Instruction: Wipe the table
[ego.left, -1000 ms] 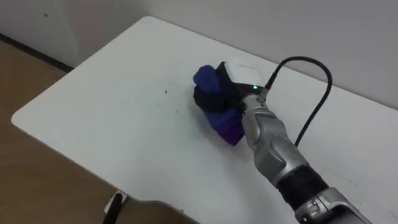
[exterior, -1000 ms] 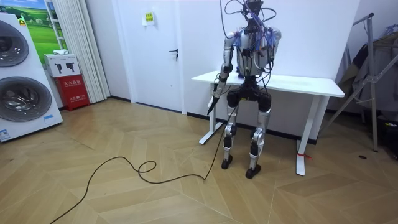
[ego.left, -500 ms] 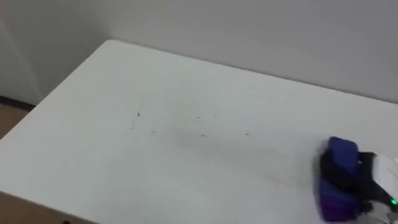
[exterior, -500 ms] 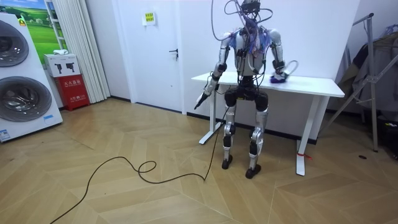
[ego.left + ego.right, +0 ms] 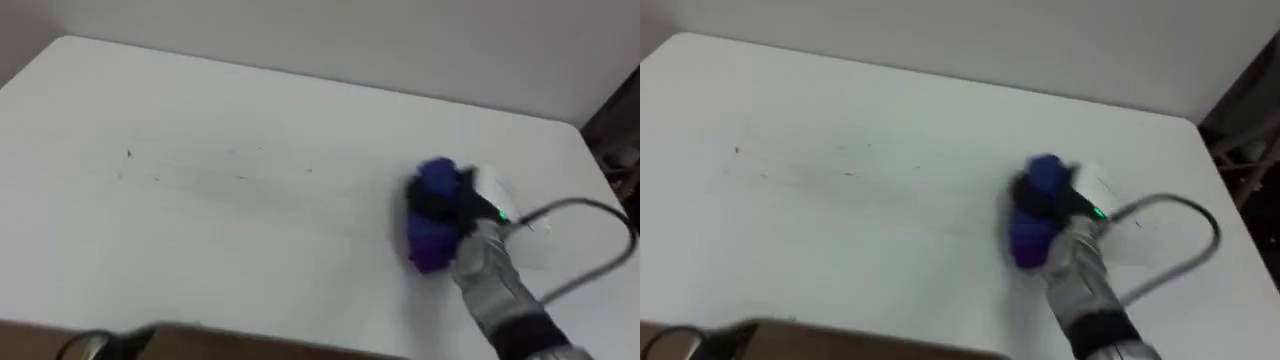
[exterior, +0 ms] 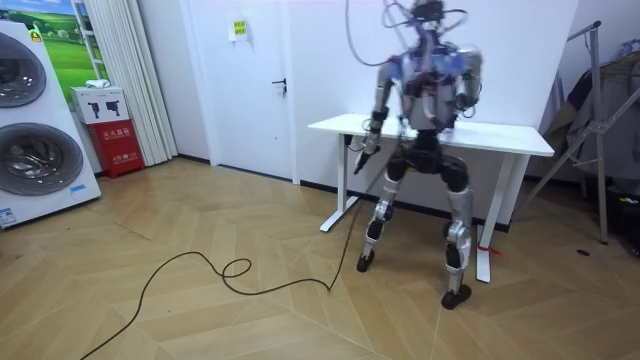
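Observation:
My right hand point(image 5: 468, 203) is shut on a bunched blue and purple cloth point(image 5: 432, 222) and presses it onto the white table point(image 5: 200, 110), right of the middle. The same hand point(image 5: 1072, 205) and cloth point(image 5: 1032, 228) also show in the right eye view. Faint dark specks point(image 5: 128, 153) mark the tabletop far to the left of the cloth. In the room view I stand at the table point(image 6: 500, 134) with my feet wide apart. My left hand point(image 6: 362, 158) hangs beside the table's end on the room view's left.
The table's right end and a dark object point(image 5: 620, 150) beyond it lie close to the cloth. Its front edge runs along the bottom. In the room stand washing machines point(image 6: 30, 130), a red box point(image 6: 118, 145), a door point(image 6: 255, 80) and a rack point(image 6: 600, 110).
My right hand has swept the cloth from beside the specks far to the right along the table. I have stepped toward the room view's right, and the eye view has shifted with me.

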Tool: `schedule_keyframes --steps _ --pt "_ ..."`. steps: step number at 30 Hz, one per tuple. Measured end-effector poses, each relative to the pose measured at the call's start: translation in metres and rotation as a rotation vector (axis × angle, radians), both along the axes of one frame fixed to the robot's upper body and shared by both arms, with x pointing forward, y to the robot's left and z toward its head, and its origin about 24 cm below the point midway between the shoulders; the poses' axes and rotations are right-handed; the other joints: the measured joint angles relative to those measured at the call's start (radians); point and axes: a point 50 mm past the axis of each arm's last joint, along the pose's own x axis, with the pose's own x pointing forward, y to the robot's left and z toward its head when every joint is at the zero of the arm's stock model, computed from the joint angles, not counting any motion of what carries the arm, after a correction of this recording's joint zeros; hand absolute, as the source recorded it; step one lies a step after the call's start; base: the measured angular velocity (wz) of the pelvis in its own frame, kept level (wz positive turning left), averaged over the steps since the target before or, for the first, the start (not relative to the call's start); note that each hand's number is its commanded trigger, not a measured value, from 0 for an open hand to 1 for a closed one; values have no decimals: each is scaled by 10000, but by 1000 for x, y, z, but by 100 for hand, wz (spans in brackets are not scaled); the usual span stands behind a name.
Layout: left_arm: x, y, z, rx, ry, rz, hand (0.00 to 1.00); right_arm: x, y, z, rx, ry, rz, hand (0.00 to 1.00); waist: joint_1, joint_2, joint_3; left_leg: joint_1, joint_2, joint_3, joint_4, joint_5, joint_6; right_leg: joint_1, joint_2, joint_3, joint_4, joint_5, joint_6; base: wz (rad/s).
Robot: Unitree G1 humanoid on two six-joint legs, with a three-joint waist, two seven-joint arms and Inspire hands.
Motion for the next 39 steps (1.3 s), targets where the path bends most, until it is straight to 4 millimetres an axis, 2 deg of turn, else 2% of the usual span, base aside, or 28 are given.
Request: schedule_keyframes --steps 1,2,3,4,5,6,7,8,9,10,13,15,17,20,23,25,26,27,28,29,30,31,32,33,34,36,38,39 --pt "-7 0 -3 -195 222 146 0 -3 -8 -3 -123 75 -148 100 -260 -61 -2 -6 129 151 -400 637 311 70 96 -362 349 -538 -144 91" --pt "-12 -1 -5 -261 388 172 0 -7 -18 -10 -317 286 -322 100 -397 -70 -5 -13 197 368 -498 942 422 115 112 -539 477 -710 -232 104" --pt "-25 0 -10 -292 738 268 0 -23 -43 -31 -936 966 -820 100 -729 -118 -14 -21 208 940 -529 1378 704 374 122 -798 460 -1009 -321 85" --pt "-37 2 -14 -298 1007 394 0 -47 -77 -51 -1465 1703 -1601 100 -1031 -138 -8 -26 66 1343 -403 1477 739 562 108 -1037 375 -1115 -391 74" --pt "-43 4 -15 -309 1082 563 0 -62 -95 -58 -1123 1645 -2161 100 -1203 -228 31 -44 -71 1449 -368 1456 761 630 91 -1162 284 -1139 -413 44" --pt "-59 11 -17 -279 1319 1019 0 -88 -127 -63 -1255 1544 -3056 100 -1590 -144 -29 -8 -354 1665 -218 1263 851 790 104 -1218 20 -1120 -448 20" --pt "-76 20 -18 -169 1632 1332 0 -110 -154 -68 -1256 1748 -4006 100 -1790 -148 -87 115 -654 1847 -151 952 980 951 136 -1229 -219 -1085 -466 9" --pt "-84 24 -18 -105 1769 1453 0 -121 -165 -71 -1228 1900 -4523 100 -1907 -163 -131 210 -821 1862 -135 747 1006 1047 162 -1216 -311 -1077 -463 -9" --pt "-98 31 -18 28 1976 1689 0 -144 -193 -72 -1534 2145 -5476 100 -2049 -115 -178 506 -1101 1886 -194 402 1030 1294 235 -1162 -504 -1061 -437 -19" --pt "-111 36 -18 79 2043 2065 0 -167 -210 -78 -1528 2500 -6294 100 -2126 -84 -219 850 -1219 1861 -403 263 1008 1568 324 -1106 -782 -1018 -378 -24" --pt "-132 41 -18 167 2345 2433 0 -194 -232 -82 -1342 3009 -7534 100 -2084 -42 -225 1623 -1294 1905 -921 70 875 1922 458 -697 -1160 -804 -257 -44" --pt "-131 40 -18 129 2292 2499 0 -193 -230 -83 -1107 2861 -7753 100 -2078 -23 -218 1867 -1369 1920 -1283 64 865 1904 469 -500 -1325 -641 -209 -41" --pt "-119 39 -17 167 1954 2391 0 -187 -227 -83 -1062 2764 -7878 100 -1881 6 -204 1994 -1420 1927 -1518 66 860 1779 473 -364 -1384 -493 -185 -36" --pt "-93 34 -14 65 1135 2450 0 -169 -211 -79 -1127 2487 -7560 100 -1744 50 -183 1988 -1481 1879 -1832 133 751 1605 488 -297 -1482 -297 -191 -19" --pt "-68 20 -12 -165 463 2022 0 -137 -177 -73 -1351 2269 -6151 100 -1615 48 -167 1968 -1509 1843 -1879 180 742 1420 485 -227 -1452 -178 -218 -14" --pt "-59 10 -13 -385 276 1798 0 -106 -132 -69 -1182 2071 -4305 100 -1404 49 -127 1952 -1519 1817 -1899 222 752 1271 484 -93 -1334 -154 -252 -13" --pt "-56 8 -13 -434 203 1768 0 -100 -121 -68 -1096 2035 -3895 100 -1330 28 -92 1950 -1532 1763 -1900 229 756 1276 483 -89 -1329 -154 -252 0" --pt "-54 6 -12 -476 101 1719 0 -90 -106 -66 -911 1913 -3288 100 -1086 39 -1 1919 -1550 1690 -1904 241 761 1281 482 -90 -1331 -150 -248 15" --pt "-58 7 -13 -436 95 1695 0 -85 -100 -64 -813 1795 -2874 100 -833 3 24 1807 -1574 1556 -1901 246 763 1252 480 -165 -1358 -148 -241 17" --pt "-64 9 -13 -365 189 1725 0 -85 -99 -64 -785 1765 -2818 100 -771 -23 31 1776 -1576 1512 -1903 248 763 1263 481 -199 -1401 -146 -238 30" --pt "-85 18 -15 29 658 1711 0 -87 -100 -65 -875 1784 -2756 100 -637 -67 -1 1665 -1598 1311 -1891 247 762 1357 483 -393 -1499 -147 -227 42" --pt "-114 30 -15 529 1353 1782 0 -94 -104 -69 -1056 1796 -2801 100 -629 -140 -52 1631 -1618 1128 -1882 247 761 1545 481 -607 -1551 -162 -202 47" --pt "-131 36 -15 770 1764 1899 0 -98 -108 -71 -1148 1818 -2810 100 -641 -169 -72 1648 -1623 1060 -1872 246 761 1637 481 -708 -1586 -166 -196 52" --pt "-159 43 -12 1069 2398 2131 0 -106 -115 -74 -1304 1905 -2808 100 -658 -202 -93 1677 -1648 986 -1851 244 763 1804 475 -937 -1674 -163 -190 52" --pt "-181 46 -11 1235 2947 2320 0 -112 -122 -75 -1485 1970 -2831 100 -668 -174 -76 1729 -1672 853 -1848 243 766 1992 457 -1122 -1681 -163 -189 55" --pt "-200 46 -9 1219 3389 2454 0 -114 -128 -77 -1635 2104 -2857 100 -657 -97 -65 1768 -1721 606 -1832 245 771 2191 426 -1307 -1685 -179 -164 40" --pt "-196 43 -10 1024 3196 2465 0 -113 -128 -77 -1694 2151 -2903 100 -590 -48 -48 1700 -1756 461 -1753 252 780 2261 406 -1536 -1698 -232 -89 20" --pt "-185 39 -10 950 2795 2365 0 -111 -128 -76 -1757 2211 -2919 100 -533 -42 -51 1620 -1768 390 -1683 254 780 2260 413 -1537 -1732 -297 -102 9"
